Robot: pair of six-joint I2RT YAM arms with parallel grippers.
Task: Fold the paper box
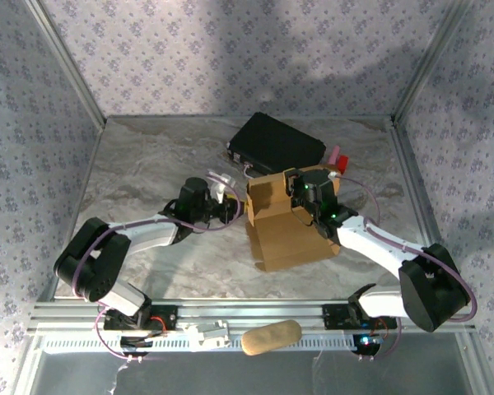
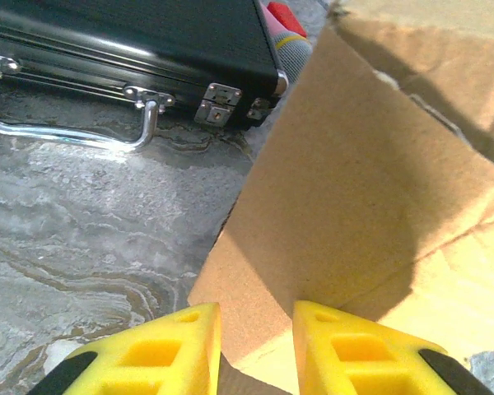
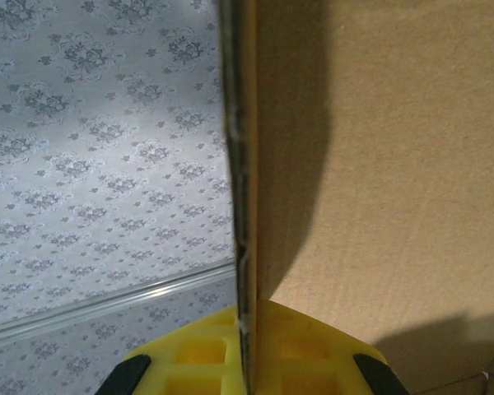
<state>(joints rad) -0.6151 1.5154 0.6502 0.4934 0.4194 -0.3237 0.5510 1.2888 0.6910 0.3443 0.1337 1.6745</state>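
Paper box | mid-frame in top view, just below case, part-erected | right gripper clamped on upright wall edge | left gripper jaws narrow, astride side panel, grip unclear | step: raising walls | next: probably fold panel inward along crease

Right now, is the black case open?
No, the black case lies closed, lid and base meeting at the metal latch.

The paper box, plain tan cardboard, stands partly folded, panels raised upright.
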